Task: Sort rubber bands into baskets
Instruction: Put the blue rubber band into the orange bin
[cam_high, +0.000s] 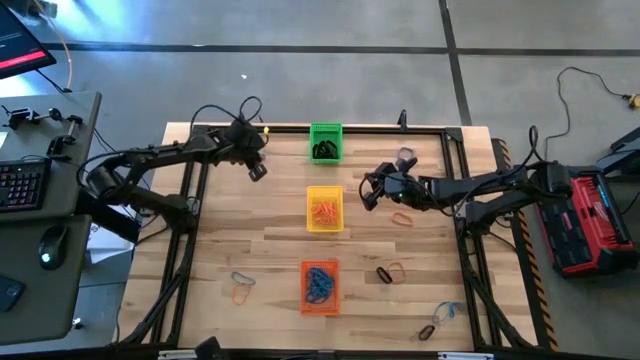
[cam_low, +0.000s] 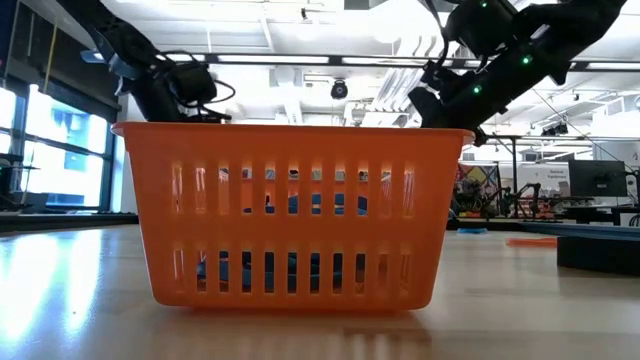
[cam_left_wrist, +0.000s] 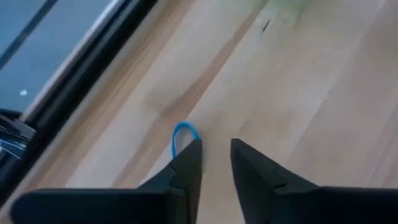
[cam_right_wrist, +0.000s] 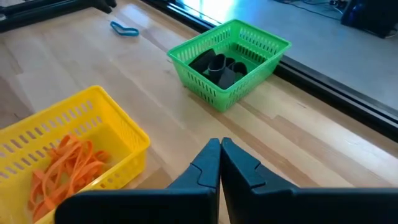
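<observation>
Three baskets stand in a row down the table's middle: green (cam_high: 325, 142) with black rubber bands at the far end, yellow (cam_high: 324, 208) with orange ones, and orange (cam_high: 320, 286) with blue ones nearest. My left gripper (cam_high: 256, 168) is open above the bare wood left of the green basket. A blue rubber band (cam_left_wrist: 183, 134) lies on the wood just past one fingertip, and it also shows flat on the table in the right wrist view (cam_right_wrist: 124, 28). My right gripper (cam_high: 370, 192) is shut and empty, right of the yellow basket (cam_right_wrist: 68, 155). My left gripper's fingers point slanting down at the table. One fingertip (cam_left_wrist: 189, 158) hides the near end of the blue band (cam_left_wrist: 177, 144). It does not touch the band. Nothing sits between the two fingers.
Loose bands lie about: an orange one (cam_high: 402, 217) near my right arm, a black and an orange one (cam_high: 390, 272), a blue and a black one at the near right, and two (cam_high: 241, 287) at the near left. A black frame (cam_high: 190, 230) borders the table.
</observation>
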